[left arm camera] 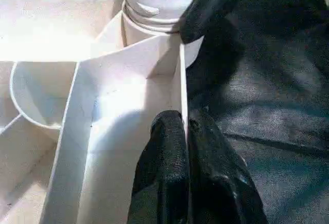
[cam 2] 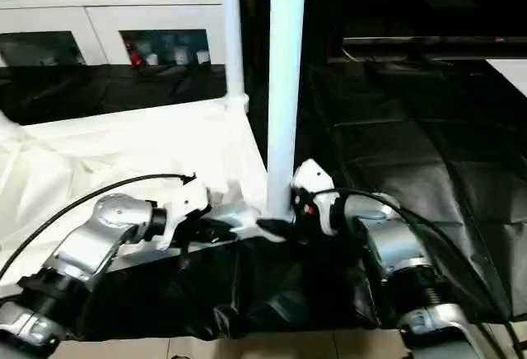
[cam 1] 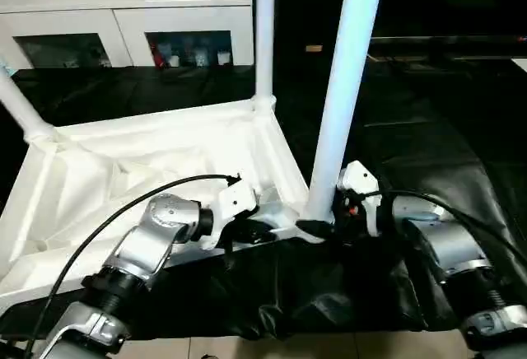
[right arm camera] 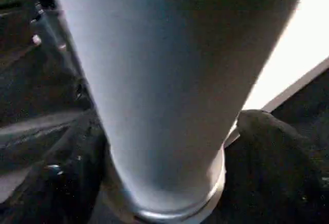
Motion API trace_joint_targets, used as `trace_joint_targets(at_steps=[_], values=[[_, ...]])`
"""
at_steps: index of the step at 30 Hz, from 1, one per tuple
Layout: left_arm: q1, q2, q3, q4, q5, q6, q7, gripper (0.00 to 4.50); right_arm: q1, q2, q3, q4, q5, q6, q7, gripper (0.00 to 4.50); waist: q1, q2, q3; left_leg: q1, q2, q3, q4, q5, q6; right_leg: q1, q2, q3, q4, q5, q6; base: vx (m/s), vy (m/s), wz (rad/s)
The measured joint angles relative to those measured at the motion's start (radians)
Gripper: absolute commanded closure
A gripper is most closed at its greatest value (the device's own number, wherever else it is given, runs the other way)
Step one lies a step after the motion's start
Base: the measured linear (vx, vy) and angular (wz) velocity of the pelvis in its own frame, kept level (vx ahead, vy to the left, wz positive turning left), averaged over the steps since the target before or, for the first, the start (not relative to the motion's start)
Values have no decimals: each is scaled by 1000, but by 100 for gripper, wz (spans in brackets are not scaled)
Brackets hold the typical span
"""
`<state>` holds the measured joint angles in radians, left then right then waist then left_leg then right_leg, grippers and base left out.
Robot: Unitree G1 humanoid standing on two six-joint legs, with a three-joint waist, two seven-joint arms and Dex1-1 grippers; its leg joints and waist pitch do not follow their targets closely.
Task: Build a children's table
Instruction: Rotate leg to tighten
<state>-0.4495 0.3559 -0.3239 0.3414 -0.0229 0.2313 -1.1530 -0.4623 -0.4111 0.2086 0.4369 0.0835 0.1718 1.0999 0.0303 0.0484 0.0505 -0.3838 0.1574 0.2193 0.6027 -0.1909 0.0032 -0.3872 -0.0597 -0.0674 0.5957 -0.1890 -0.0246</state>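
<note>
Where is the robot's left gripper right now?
In the left wrist view, the left gripper pinches the table top's near edge wall, just beside the corner socket where the near leg stands.

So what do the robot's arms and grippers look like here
Both forearms are silver metal with rounded joints and dark ribbed collars near the bottom of the head views. Each wrist carries a white plastic housing; a black cable loops over each arm. The left gripper and right gripper have two black fingers each.
</note>
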Motion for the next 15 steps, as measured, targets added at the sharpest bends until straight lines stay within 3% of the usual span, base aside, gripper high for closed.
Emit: trace_joint_targets(at_steps=[15], values=[[4, -4, 3, 2, 2, 0, 14, 450, 8, 13, 16, -3, 1, -5, 22, 175, 0, 0, -1, 2, 0, 0, 0, 0, 0, 1, 0, 0, 0, 0, 0, 0, 0, 0]])
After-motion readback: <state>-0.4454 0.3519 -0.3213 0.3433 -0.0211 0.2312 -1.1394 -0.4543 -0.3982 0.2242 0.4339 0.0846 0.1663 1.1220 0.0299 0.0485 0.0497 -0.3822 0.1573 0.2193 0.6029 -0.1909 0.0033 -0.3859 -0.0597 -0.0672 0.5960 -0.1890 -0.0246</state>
